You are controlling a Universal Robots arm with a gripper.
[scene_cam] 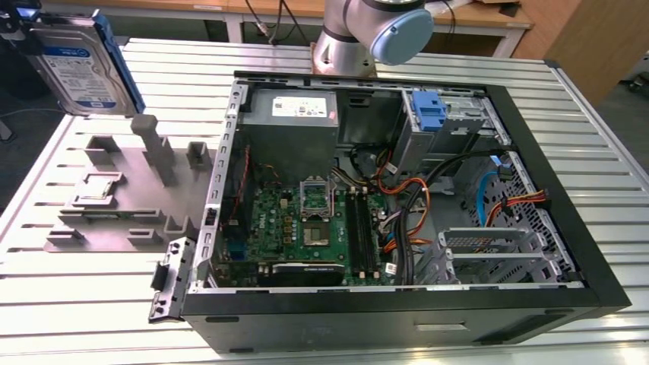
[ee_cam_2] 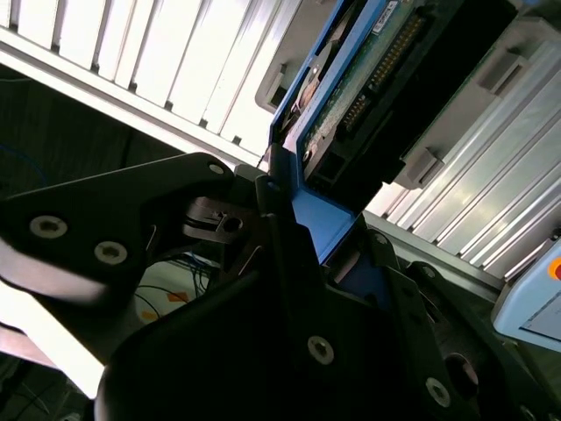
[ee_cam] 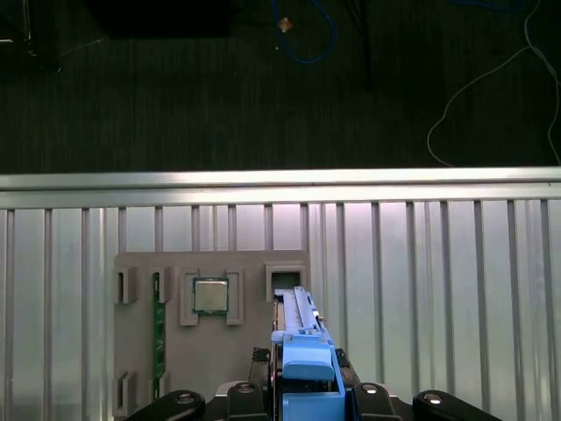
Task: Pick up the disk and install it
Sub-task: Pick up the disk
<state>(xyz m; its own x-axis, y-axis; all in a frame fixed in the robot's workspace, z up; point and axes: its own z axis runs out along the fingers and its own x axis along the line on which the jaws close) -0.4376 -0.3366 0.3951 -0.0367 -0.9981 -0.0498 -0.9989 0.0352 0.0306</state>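
The disk (scene_cam: 76, 65) hangs in the air above the far corner of the table at the exterior view's left. It is a silver drive with a white-and-blue label in a blue carrier. My gripper (scene_cam: 30, 26) is shut on its upper end. In the second wrist view the black fingers (ee_cam_2: 272, 219) clamp the blue carrier edge (ee_cam_2: 320, 219), and the drive's green circuit board (ee_cam_2: 364, 83) shows beyond. The first wrist view looks down along the carrier (ee_cam: 307, 373) onto the grey fixture plate (ee_cam: 210, 351).
An open computer case (scene_cam: 598, 251) lies on the slatted table, with a motherboard (scene_cam: 304, 220), a grey power supply (scene_cam: 294, 110), a blue bracket (scene_cam: 431, 110) in the upper bay and a metal drive cage (scene_cam: 497, 255). The fixture plate (scene_cam: 121, 190) holds a chip (ee_cam: 210, 296) and a memory stick (ee_cam: 159, 324).
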